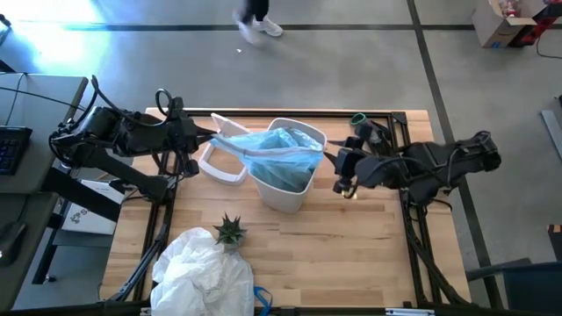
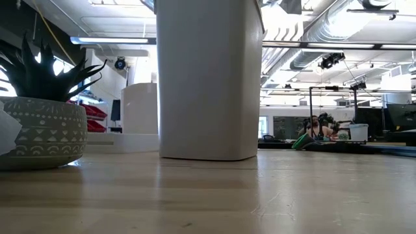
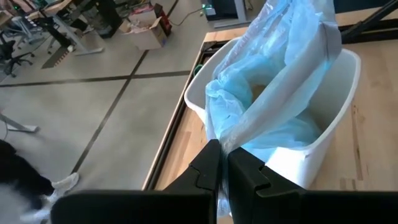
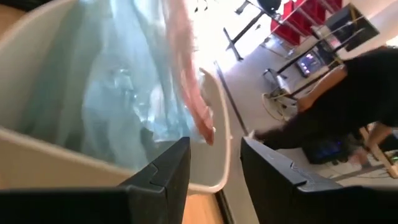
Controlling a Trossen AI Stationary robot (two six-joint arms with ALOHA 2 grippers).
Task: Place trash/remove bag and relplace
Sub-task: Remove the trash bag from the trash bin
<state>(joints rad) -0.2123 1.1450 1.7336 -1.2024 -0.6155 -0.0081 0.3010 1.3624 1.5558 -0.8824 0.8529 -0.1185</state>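
A white bin (image 1: pixel 287 191) stands upright mid-table, also seen in the low view (image 2: pixel 208 78). The light-blue bag (image 1: pixel 285 151) lines it and bulges out of its top. One band of the bag stretches toward the table's left, to my left gripper (image 1: pixel 207 140), which is shut on it just left of the bin. My right gripper (image 1: pixel 339 172) is open, just right of the bin, and in its wrist view (image 4: pixel 214 165) its fingers stand at the bin's rim (image 4: pixel 219 134). No loose trash shows; the bag hides its contents. My left gripper (image 3: pixel 222 163) pinches a gathered edge of the bag (image 3: pixel 231 144) between its two fingers. It comes from the table's left, slanting down toward the bin. The bag runs as a taut band from the bin's mouth (image 3: pixel 273 93) to the fingers, its lower part still inside the bin.
A white ring-shaped lid frame (image 1: pixel 219 162) lies left of the bin, under the left gripper. A small green spiky plant (image 1: pixel 230 230) in a patterned pot (image 2: pixel 42 130) stands near the front. A crumpled white plastic heap (image 1: pixel 206 272) fills the near-left corner. A person (image 1: pixel 255 19) walks beyond the far edge.
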